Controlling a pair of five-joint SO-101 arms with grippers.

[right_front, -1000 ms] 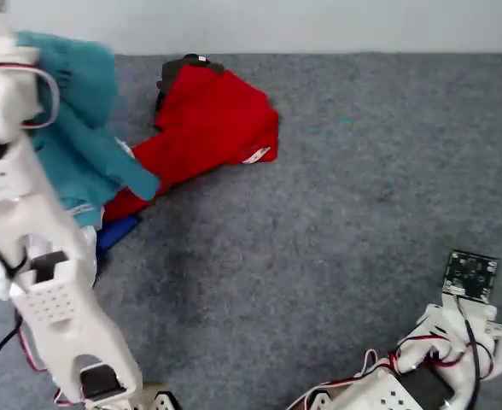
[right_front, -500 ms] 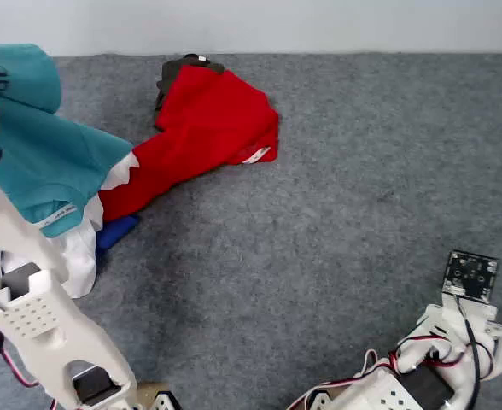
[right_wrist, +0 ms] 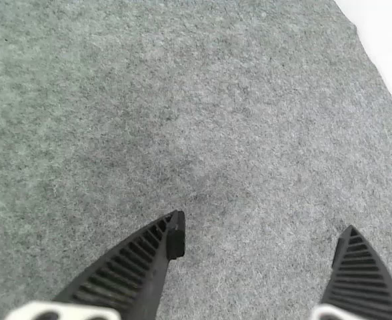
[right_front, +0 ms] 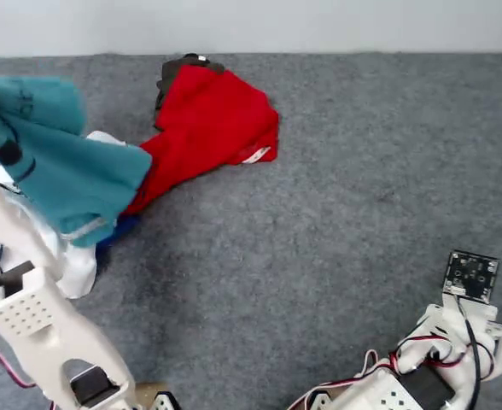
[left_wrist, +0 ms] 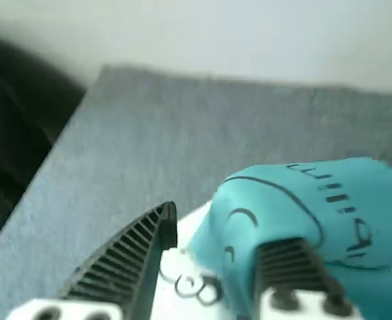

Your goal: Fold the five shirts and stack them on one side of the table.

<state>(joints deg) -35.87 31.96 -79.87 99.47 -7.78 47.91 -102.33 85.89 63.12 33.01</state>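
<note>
Teal shirt [right_front: 72, 179], seemingly lifted, overlaps crumpled red shirt [right_front: 213, 120].

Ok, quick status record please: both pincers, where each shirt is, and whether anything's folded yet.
left pincer: opening on the teal shirt, cloth bunched in it
teal shirt: raised at the table's left side, draped over the pile
red shirt: crumpled toward the far edge, unfolded
dark shirt: peeking out behind the red shirt
blue shirt: sliver under the teal shirt
white shirt: under the teal shirt, beside the left arm
right pincer: open over bare table
folded: none visibly
</note>
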